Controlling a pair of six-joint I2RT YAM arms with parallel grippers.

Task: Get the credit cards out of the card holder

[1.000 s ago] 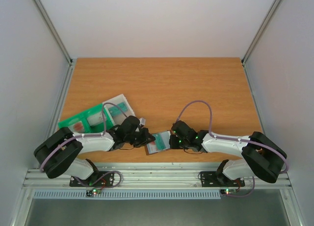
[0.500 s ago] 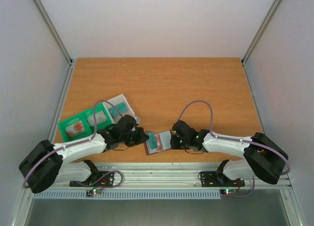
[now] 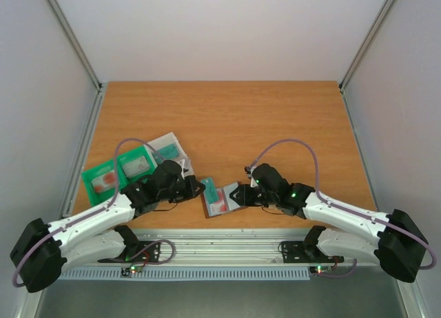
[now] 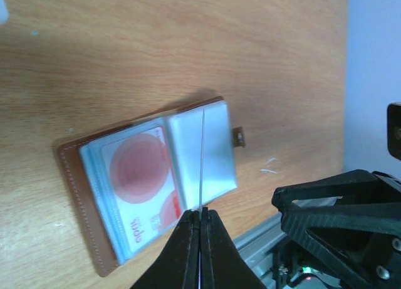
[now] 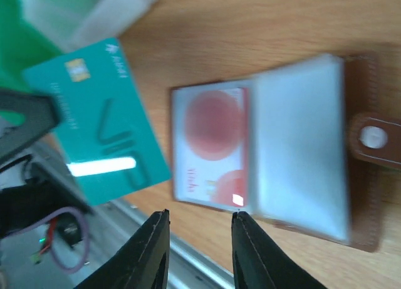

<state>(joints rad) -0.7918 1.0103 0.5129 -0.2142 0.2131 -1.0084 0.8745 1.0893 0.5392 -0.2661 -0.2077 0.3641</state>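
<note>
Card holder (image 3: pixel 222 202) lies open, lower centre of the top view.
Left gripper (image 4: pixel 200 212) pinches teal card (image 5: pixel 103 120); right gripper (image 5: pixel 200 216) slightly parted, empty, beside red-blotched card (image 5: pixel 213 145).

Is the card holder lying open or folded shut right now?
Open. The card holder lies spread flat, both clear pocket panels facing up; a red-blotched card sits in one pocket.

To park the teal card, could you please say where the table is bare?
Free: the wooden table's far half, wall to wall, and the right side beyond the right arm. Crowded: near left, by the flat green tray and translucent grey box; near centre, around the brown folding card holder.
</note>
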